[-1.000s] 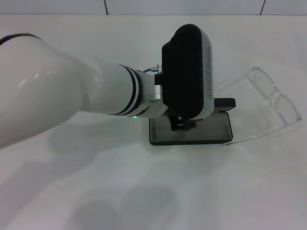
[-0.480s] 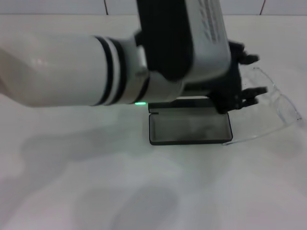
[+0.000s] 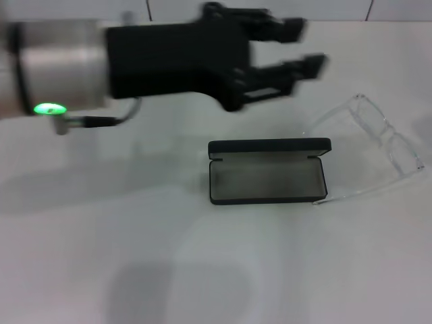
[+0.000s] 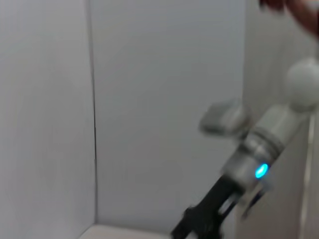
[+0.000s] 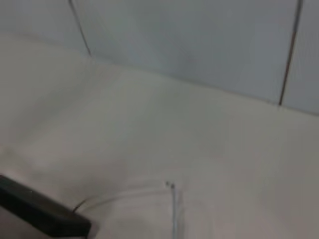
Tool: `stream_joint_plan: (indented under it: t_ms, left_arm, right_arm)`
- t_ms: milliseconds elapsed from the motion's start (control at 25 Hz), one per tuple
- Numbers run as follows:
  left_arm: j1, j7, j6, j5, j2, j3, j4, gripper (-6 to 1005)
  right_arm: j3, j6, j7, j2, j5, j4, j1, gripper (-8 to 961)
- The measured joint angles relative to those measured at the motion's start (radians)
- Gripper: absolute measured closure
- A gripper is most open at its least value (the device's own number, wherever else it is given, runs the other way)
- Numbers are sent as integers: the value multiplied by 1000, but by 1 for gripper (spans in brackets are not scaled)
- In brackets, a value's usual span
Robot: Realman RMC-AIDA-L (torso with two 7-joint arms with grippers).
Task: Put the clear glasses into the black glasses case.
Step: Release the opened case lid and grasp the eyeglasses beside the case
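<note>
Hovering above the counter [image 3: 202, 270], the left hand [image 3: 307, 48] is partly open and empty. The black glasses case [image 3: 268, 171] lies open below, at its 6 o'clock. The clear glasses [image 3: 378, 145] rest at the case's 3 o'clock.

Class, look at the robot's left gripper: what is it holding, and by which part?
Nothing. The left gripper is open and empty above the table, apart from the clear glasses and the open black glasses case.

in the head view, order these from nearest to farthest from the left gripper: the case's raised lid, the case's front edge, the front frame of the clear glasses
From the left gripper, open, above the table's far side:
1. Raised lid of the black glasses case, just below the fingertips.
2. Front frame of the clear glasses, off to the right.
3. Case's front edge, nearest the robot.
</note>
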Motion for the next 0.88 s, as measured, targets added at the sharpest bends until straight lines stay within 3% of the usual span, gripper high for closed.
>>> stream_joint_plan:
  t_ms: [120,320,520,680,880]
  left_arm:
    - [-18,50,157,-124,0,-146,-151,508]
    - [-52,112,349,-227,1,-300,-367,509]
    - [-80,181,500,-280,6,-410,-542,508]
    - [-76,226,540,-282,7,-443,-597,510]
    - [-72,251,543,-270,7,-439,-605,513]
  right_arm:
    - [-10,-54,60,-1,-120,59,130,367]
    - [-14,-71,97,1,-267,231,327,365]
    - [-22,-16,107,17,-446,459,498,366]
    - [-71,64,115,28,-504,586,573,367]
    - [-165,164,150,31,-506,686,596,365]
